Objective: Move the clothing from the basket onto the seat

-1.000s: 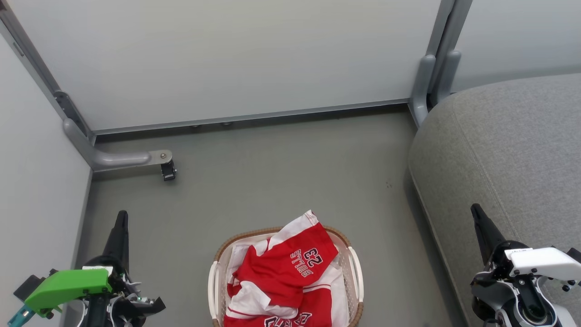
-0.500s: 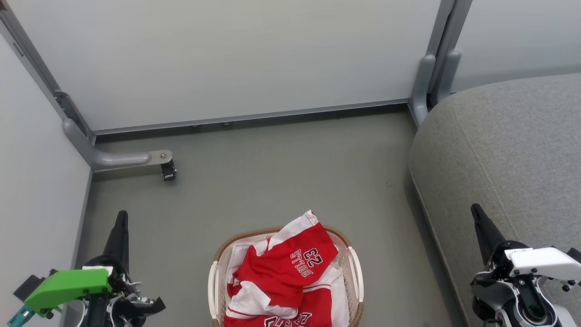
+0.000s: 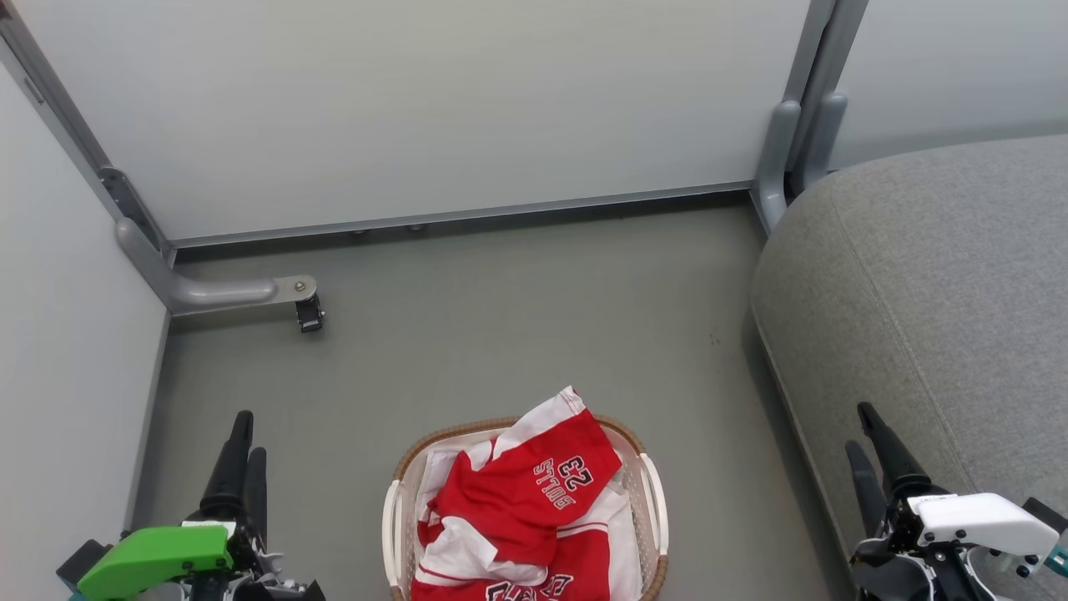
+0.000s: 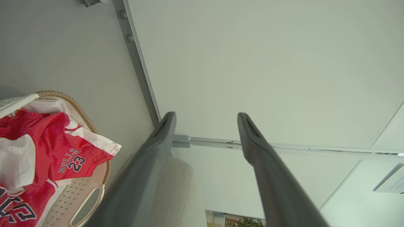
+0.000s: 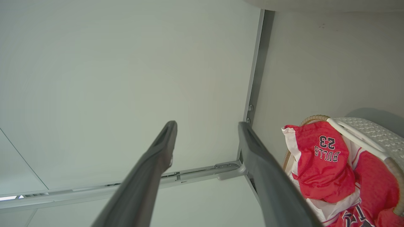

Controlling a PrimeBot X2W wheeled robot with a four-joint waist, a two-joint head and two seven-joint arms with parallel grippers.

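Clothing (image 3: 517,501): a red heap with white trim lies in the basket; the top piece, lettered "BULLS 23", drapes toward the far rim with one corner standing up.
Basket (image 3: 417,446): stands on the floor (image 3: 501,334) low in the middle of the head view, its near end cut off by the lower edge.
Seat (image 3: 943,275): to the robot's right, parted from the basket by a strip of floor; no garment shows on it.
Left gripper (image 3: 249,438): fingers spread and holding nothing, pointing forward, left of the basket.
Right gripper (image 3: 858,427): also spread and holding nothing, right of the basket, just beside the seat's edge.
Key relation: the heap lies between the two grippers and below them – each would have to swing inward and down. The left looks slightly nearer; the right is on the seat's side.
In the way: only the basket's rim and handles; the partition foot (image 3: 309,315) is well apart.
Step, as I judge it: the reach is not yet begun.
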